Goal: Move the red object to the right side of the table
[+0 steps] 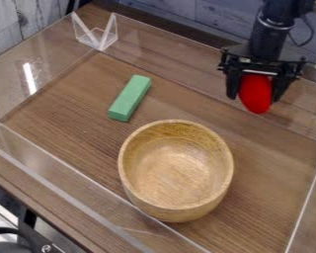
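Note:
The red object [257, 94], a small glossy red toy, sits between the two black fingers of my gripper [259, 97] at the right rear of the table [68, 114]. The jaws are closed on its sides, and it appears to hang just above the brown wood-grain top. The arm rises straight up out of the frame above it. Any green top on the toy is hidden by the gripper body.
A green rectangular block [130, 97] lies left of centre. A large wooden bowl [174, 205] stands at the front middle. Low clear acrylic walls border the table, and a small clear stand [95, 32] sits at the back left corner.

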### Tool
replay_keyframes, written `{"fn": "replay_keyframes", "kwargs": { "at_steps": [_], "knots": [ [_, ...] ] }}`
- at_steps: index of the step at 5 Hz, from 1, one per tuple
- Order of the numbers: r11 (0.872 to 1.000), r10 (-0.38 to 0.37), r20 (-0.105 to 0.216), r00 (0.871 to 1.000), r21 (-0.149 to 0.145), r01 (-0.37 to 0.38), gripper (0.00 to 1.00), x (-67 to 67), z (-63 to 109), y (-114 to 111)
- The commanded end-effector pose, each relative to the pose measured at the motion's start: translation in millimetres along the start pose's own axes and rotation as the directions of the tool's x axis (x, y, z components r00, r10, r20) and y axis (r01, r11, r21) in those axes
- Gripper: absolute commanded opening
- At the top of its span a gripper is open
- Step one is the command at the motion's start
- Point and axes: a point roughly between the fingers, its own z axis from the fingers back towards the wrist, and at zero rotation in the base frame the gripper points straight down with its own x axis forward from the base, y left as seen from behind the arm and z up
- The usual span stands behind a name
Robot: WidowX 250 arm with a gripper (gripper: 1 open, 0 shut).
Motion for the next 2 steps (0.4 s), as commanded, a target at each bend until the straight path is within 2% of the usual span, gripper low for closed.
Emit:
{"fn": "replay_keyframes", "kwargs": {
  "at_steps": [1, 2],
  "knots": [
    [0.999, 0.017, 0.066, 0.998, -0.042, -0.014, 1.00, 3.6, 39.7, -4.5],
    [0.991, -0.123, 0.069, 0.990, -0.035, 0.126, 0.00, -3.8, 43.9, -9.8]
  ]
}}
